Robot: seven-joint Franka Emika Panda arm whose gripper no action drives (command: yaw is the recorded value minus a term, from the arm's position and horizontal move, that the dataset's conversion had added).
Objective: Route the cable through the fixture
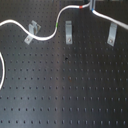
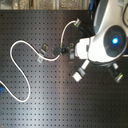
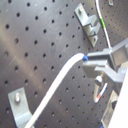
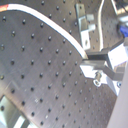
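Black perforated metal tabletop (image 1: 65, 95) fills the first exterior view; three small upright metal clip fixtures (image 1: 68, 33) stand in a row, and the thin white cable (image 1: 47, 36) snakes past them to the fingers (image 1: 92, 6) at the top edge. In the second exterior view the bulky white arm (image 2: 107, 42) hides the fingers. In both wrist views the grey fingers (image 3: 100, 62) are clamped on the cable partway along.
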